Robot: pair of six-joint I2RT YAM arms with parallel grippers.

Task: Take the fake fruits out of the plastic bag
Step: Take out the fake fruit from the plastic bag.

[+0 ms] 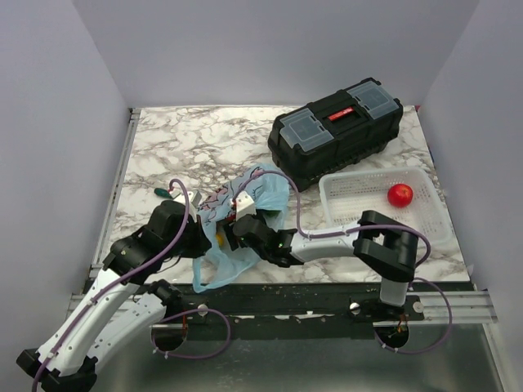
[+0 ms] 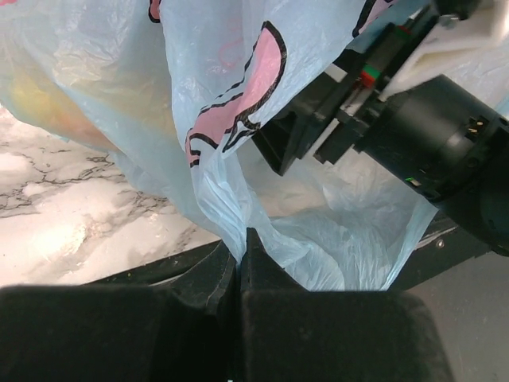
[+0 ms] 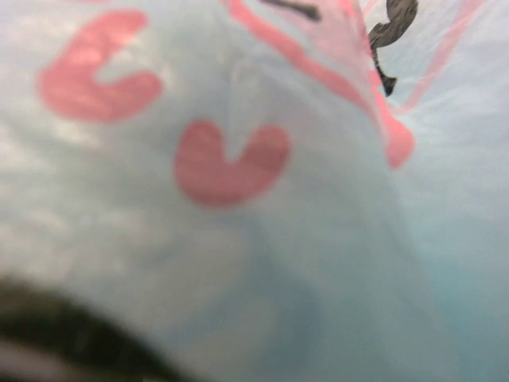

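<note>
The light-blue plastic bag point(image 1: 260, 189) with pink and dark prints lies crumpled at the table's near middle. My left gripper point(image 2: 238, 248) is shut on a fold of its film near the near edge; in the top view it point(image 1: 202, 235) sits at the bag's left side. My right gripper point(image 1: 237, 227) reaches into the bag's mouth; the film point(image 3: 254, 239) fills the right wrist view and hides its fingers. A yellow-orange shape point(image 2: 44, 99) shows through the bag. One red round fruit point(image 1: 400, 194) lies in the white mesh basket point(image 1: 425, 224). A small green item point(image 1: 161, 193) lies left of the bag.
A black toolbox point(image 1: 335, 131) stands at the back right, just behind the basket. The right arm's wrist point(image 2: 421, 127) is close in front of the left wrist camera. The table's near edge point(image 1: 327, 282) runs just below the bag.
</note>
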